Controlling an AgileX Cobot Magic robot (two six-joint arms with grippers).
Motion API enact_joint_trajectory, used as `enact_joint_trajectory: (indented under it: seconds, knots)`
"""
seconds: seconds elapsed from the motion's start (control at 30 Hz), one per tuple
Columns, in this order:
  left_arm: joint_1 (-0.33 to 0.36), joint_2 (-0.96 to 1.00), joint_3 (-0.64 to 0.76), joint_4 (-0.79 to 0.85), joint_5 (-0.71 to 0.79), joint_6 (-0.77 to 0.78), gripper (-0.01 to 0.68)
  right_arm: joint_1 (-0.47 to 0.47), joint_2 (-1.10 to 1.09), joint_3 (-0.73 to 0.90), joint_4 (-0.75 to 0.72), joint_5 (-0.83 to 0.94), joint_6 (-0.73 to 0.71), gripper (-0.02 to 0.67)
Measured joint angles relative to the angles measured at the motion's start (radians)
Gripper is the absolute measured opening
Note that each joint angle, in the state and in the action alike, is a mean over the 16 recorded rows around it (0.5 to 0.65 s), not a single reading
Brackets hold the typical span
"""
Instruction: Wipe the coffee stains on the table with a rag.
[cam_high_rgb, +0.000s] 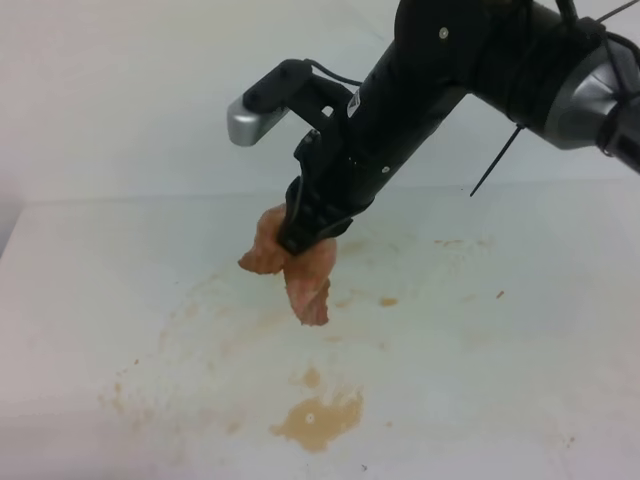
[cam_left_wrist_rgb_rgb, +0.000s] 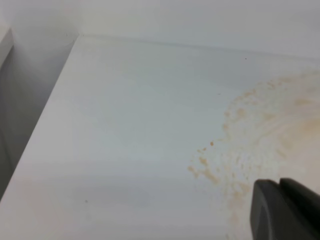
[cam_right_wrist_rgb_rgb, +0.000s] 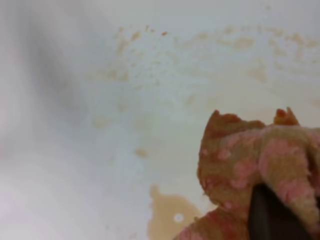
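A smooth, faintly sheened white finish is being shown by the table (cam_high_rgb: 90, 300), with the coffee stains (cam_high_rgb: 318, 420) being seen as a wet tan film over it. The rag (cam_high_rgb: 300, 265) is being shown as nubby, soft woven cloth, while matt black plastic is being presented by the right gripper (cam_high_rgb: 305, 235).

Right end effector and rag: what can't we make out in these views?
- Right end effector: fingertips buried in the rag, high view.
- Rag: cut off by the frame's lower and right edges, right wrist view.
- Left end effector: only a dark corner at the frame's bottom edge, left wrist view.
- Rag-to-table contact: unclear.
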Motion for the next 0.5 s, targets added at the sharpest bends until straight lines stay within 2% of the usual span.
enact_joint_trajectory:
  seconds: [0.23,0.5]
  knots:
    - [0.0,0.002,-0.002,0.0,0.001,0.0,-0.003,0.002,-0.069,0.09,0.007,-0.015,-0.038,0.044]
    - [0.0,0.002,-0.002,0.0,0.001,0.0,-0.003,0.002,-0.21,0.344,0.034,-0.143,-0.11,0.044]
